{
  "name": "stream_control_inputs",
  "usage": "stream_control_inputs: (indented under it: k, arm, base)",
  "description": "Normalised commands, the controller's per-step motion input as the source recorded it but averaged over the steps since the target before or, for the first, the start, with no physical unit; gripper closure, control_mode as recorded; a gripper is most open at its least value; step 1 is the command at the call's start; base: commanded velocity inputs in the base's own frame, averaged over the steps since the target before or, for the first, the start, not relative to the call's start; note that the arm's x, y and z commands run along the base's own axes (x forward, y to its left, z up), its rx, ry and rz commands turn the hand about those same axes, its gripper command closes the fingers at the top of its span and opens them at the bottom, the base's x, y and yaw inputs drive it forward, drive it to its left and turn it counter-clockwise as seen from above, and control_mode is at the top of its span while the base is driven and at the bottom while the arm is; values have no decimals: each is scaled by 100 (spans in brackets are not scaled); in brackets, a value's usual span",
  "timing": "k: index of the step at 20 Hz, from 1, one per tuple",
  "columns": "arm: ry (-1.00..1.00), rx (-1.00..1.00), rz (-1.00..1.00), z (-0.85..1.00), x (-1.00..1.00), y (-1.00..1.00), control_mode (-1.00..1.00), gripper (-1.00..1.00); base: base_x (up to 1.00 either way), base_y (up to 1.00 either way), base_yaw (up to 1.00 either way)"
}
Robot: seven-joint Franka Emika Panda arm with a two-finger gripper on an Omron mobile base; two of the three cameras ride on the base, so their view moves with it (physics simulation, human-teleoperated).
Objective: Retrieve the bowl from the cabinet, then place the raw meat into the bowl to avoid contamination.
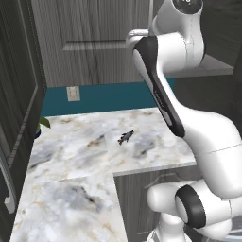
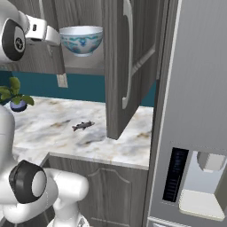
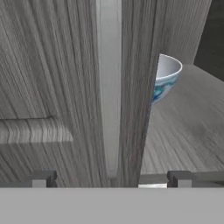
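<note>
Gripper (image 3: 112,178) spread wide, holding nothing, facing cabinet (image 3: 65,87) door edge; bowl (image 3: 165,78) upright on shelf (image 3: 188,127) behind; raw meat (image 2: 83,126) on surface (image 2: 48,124).

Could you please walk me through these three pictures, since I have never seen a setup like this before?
This is a white robot arm on a base that can drive, in a rendered kitchen. Two pictures come from cameras on the base, behind the arm to its left and right. The third comes from a camera on the hand, looking along its claw, which is open and holds nothing. It faces a grey cabinet door with a long metal handle. Past the door's edge, a blue-patterned bowl sits on the cabinet shelf. On the marble counter lies a small dark fish-shaped piece of raw meat, and a potted plant stands near the wall. A fridge is on the right.
</note>
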Motion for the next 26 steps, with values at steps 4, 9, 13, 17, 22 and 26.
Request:
stream_control_inputs:
  k: [4,9,13,17,22,26]
  arm:
    - [0,-1,-5,-13,51,0,-100,-100]
    - [0,0,-3,-9,43,1,-100,-100]
    - [-3,-1,-5,-9,44,5,-100,-100]
    - [-1,-2,-5,-6,29,12,-100,-100]
    - [-1,0,-2,-1,24,20,-100,-100]
    - [-1,0,-3,-2,25,17,-100,100]
  base:
    - [0,0,0]
    - [0,0,0]
    - [0,0,0]
    - [0,0,0]
    - [0,0,0]
    - [0,0,0]
